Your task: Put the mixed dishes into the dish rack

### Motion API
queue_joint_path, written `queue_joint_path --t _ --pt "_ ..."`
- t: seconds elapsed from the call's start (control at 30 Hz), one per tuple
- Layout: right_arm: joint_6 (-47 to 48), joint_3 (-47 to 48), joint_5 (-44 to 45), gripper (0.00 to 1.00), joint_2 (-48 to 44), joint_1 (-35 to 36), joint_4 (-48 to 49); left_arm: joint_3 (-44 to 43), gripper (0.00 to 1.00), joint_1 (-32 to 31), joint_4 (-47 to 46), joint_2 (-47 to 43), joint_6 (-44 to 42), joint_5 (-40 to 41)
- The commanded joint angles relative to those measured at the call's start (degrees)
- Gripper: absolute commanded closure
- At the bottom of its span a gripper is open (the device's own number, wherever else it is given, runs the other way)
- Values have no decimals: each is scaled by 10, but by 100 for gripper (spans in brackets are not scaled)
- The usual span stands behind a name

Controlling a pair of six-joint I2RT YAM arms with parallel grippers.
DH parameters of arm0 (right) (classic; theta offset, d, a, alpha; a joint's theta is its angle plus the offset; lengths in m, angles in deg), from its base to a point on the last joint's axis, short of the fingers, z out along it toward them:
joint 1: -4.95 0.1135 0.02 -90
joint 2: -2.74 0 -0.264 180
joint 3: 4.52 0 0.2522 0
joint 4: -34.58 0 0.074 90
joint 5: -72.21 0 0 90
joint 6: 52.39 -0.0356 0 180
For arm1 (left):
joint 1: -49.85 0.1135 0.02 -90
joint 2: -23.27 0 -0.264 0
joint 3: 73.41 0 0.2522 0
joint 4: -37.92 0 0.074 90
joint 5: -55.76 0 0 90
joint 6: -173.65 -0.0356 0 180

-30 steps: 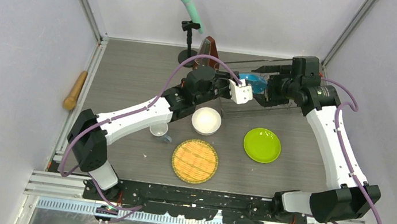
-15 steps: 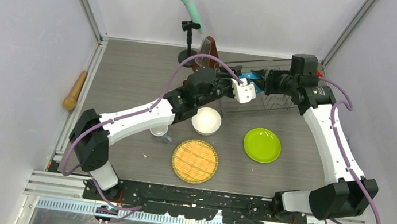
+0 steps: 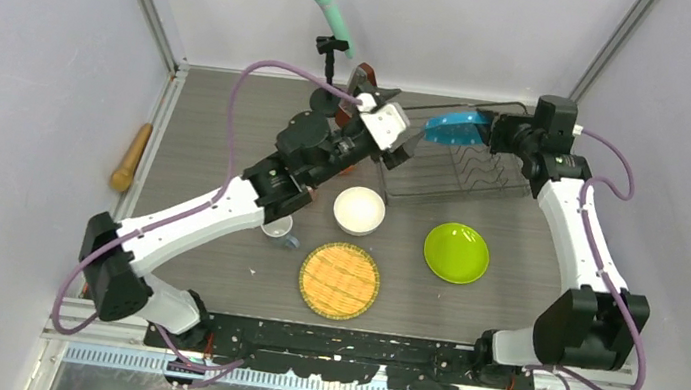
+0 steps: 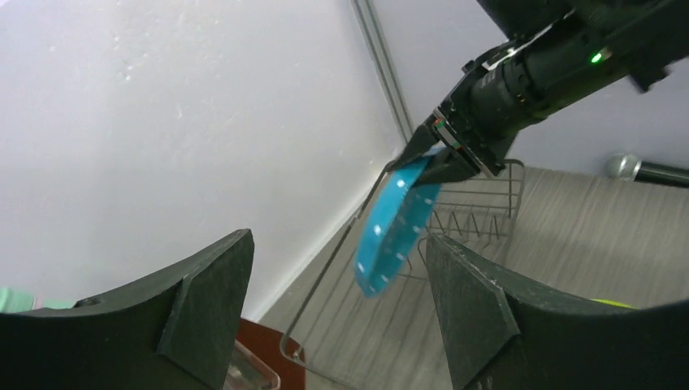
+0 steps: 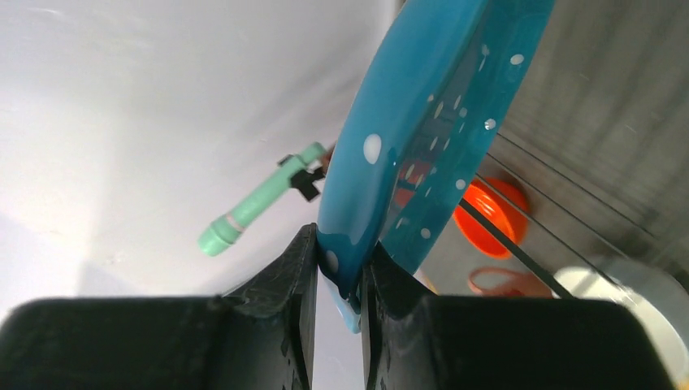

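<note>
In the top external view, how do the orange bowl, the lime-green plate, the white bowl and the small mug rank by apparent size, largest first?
1. lime-green plate
2. white bowl
3. small mug, partly hidden
4. orange bowl

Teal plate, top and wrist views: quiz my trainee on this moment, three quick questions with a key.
1. True or false: the left fingers are shut on the teal plate.
2. Which dish lies nearest the arm bases? A) white bowl B) orange bowl C) lime-green plate
3. Fill in: the teal plate is held in the air, tilted, over the ____.
Key: 1. False; they are open and empty, and the right fingers pinch the plate's rim. 2. C. 3. dish rack.
</note>
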Motion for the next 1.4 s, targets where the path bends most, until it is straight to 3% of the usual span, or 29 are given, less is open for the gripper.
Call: queue_joint_path --t 0.0,0.2,0.43,0.9,1.37 --pt "-6 -9 -103 100 32 -50 391 30 21 -2 40 -73 138 44" --pt "-36 33 -187 100 139 -86 503 111 23 -2 66 -159 244 75" --pt "-35 76 -206 100 207 -91 499 144 22 -2 145 -224 255 99" --pt "71 125 -211 100 155 -110 353 175 21 -2 185 -242 243 120" --pt "91 84 -213 100 124 -116 331 175 21 -2 176 -221 244 112"
